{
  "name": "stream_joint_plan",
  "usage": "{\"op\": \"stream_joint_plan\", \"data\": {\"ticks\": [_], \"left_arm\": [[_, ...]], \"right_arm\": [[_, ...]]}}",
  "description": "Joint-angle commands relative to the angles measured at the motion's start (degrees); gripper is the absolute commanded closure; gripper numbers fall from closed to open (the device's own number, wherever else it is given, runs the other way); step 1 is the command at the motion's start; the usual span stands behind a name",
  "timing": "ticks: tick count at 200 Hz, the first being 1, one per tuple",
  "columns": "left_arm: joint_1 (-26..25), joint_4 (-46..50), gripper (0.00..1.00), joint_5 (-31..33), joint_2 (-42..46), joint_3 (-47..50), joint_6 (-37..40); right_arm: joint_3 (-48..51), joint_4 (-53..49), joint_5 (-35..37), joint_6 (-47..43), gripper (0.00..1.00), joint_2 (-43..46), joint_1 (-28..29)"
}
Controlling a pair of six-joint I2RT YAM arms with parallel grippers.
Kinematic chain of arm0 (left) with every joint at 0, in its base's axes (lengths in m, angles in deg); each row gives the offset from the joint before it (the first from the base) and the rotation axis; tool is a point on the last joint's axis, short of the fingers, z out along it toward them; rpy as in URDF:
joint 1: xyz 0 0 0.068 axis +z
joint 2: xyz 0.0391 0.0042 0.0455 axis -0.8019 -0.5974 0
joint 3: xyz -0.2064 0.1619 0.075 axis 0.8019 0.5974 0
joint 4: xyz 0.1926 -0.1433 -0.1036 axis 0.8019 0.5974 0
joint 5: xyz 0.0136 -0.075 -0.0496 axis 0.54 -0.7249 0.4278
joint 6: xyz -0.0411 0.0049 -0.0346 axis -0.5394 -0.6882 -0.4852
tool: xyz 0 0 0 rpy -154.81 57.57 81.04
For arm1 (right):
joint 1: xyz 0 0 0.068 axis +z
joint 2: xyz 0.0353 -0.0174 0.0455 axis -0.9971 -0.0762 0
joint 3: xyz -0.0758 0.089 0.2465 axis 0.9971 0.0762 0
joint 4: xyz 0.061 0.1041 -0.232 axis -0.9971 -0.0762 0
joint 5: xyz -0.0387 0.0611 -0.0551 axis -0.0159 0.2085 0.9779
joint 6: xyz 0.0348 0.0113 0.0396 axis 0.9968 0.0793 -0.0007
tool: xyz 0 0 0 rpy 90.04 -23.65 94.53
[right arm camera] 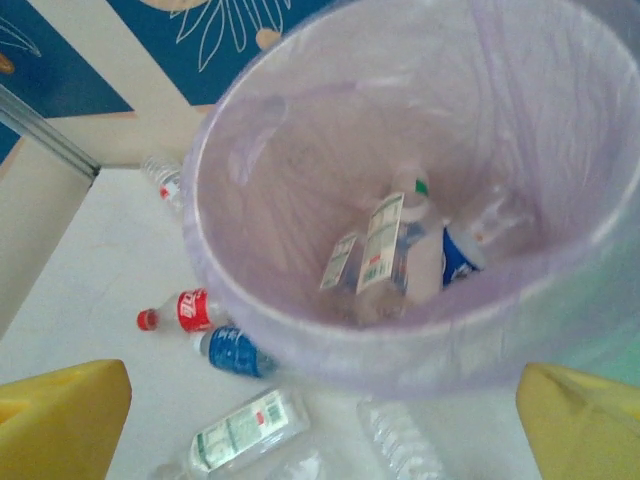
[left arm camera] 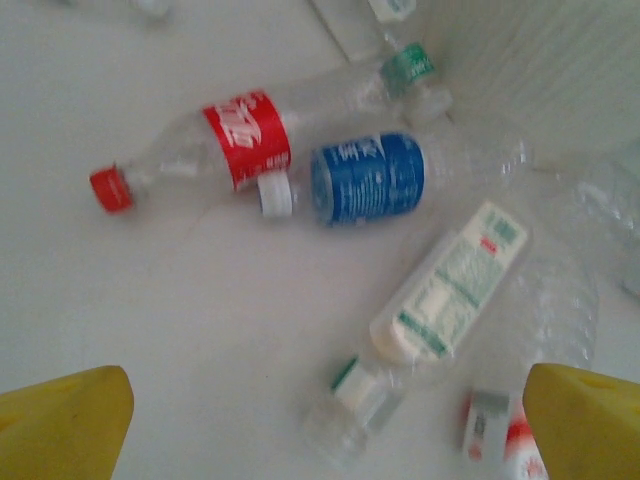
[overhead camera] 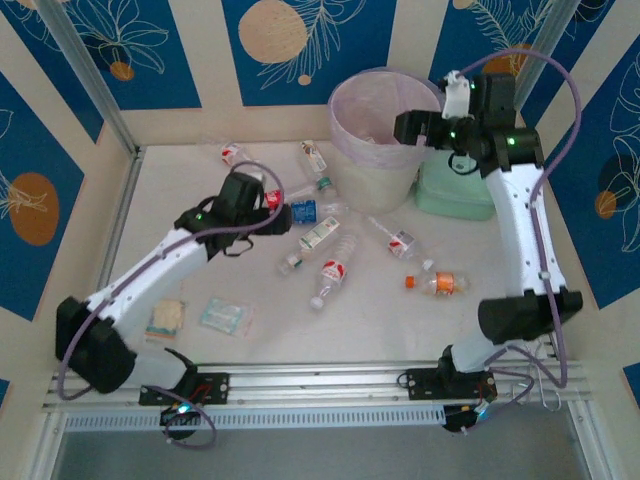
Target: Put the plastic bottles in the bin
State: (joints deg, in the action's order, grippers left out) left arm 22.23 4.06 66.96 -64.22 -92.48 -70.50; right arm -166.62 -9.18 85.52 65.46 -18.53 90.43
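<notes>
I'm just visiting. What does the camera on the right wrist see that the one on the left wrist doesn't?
Right wrist view: it looks down into the bin, where a few bottles lie at the bottom of the pink bag, with a blue wall panel behind. Left wrist view: a green-label bottle lies next to the bin's wall, seen close up. Both: the red-label bottle, the blue-label bottle and the white-and-green-label bottle, all lying on the white table.
</notes>
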Motion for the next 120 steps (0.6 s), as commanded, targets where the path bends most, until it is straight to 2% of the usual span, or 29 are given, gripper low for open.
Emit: {"op": "stream_joint_plan", "data": {"ticks": [1,18,53,72,90,120], "left_arm": [[3.8,-0.7,0.01,-3.9,-6.6,-6.3,5.6],[6.7,0.1,0.01,-4.0,-14.0,-12.8,5.5],[12.9,-1.7,0.01,-0.4,-27.3,-24.3,-9.8],[15.1,-1.2,0.00,3.6,-34.0,-30.8,-16.9],[16.6,-0.7,0.01,4.1,-40.1,-36.2,-23.6],[17.3,-4.0,0.01,7.6,-46.6,-39.8,-32.8]], "right_arm": [[9.2,3.5,-2.3,3.4,0.01,7.5,-0.6],[17.0,4.2,-2.8,4.8,0.01,12.8,-0.7],[30.0,5.8,-5.1,8.1,0.01,21.0,-0.8],[33.8,5.3,-6.4,9.2,0.01,23.3,-0.7],[36.4,4.6,-7.7,8.9,0.00,25.3,-0.7],[37.6,2.9,-5.6,7.4,0.00,26.8,-0.7]]}}
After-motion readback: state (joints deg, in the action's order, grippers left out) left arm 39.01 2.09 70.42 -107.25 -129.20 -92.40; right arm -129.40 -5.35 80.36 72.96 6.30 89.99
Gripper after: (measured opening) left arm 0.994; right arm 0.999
